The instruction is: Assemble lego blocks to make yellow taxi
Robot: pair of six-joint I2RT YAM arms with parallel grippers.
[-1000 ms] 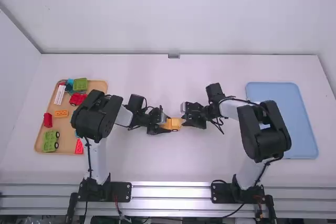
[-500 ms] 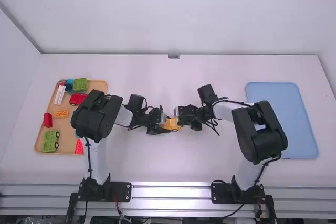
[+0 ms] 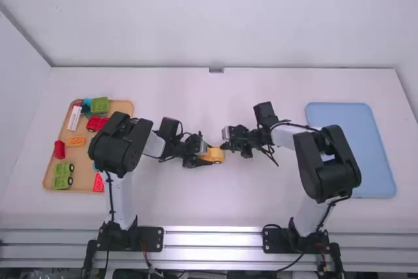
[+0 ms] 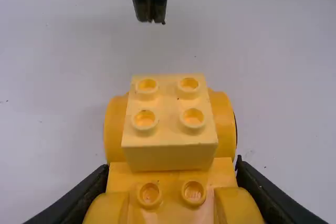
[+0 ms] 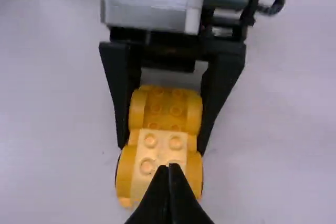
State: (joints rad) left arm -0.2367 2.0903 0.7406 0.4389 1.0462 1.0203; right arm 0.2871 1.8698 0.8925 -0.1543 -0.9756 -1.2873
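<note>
Drawn back toward its own side from where we saw it 0.5 seconds ago, the right gripper [image 3: 224, 146] is clenched, its 2 fingertips together, near the yellow car base [image 4: 170, 179]. We see the left gripper [image 3: 208, 156] grasping that base by its sides between the 2 arms over the white table [image 3: 176, 207], a pale yellow 4-stud block [image 4: 170, 157] sitting on top. A wooden tray [image 3: 122, 106] of bricks lies at left, a blue tray [image 3: 351, 115] at right.
</note>
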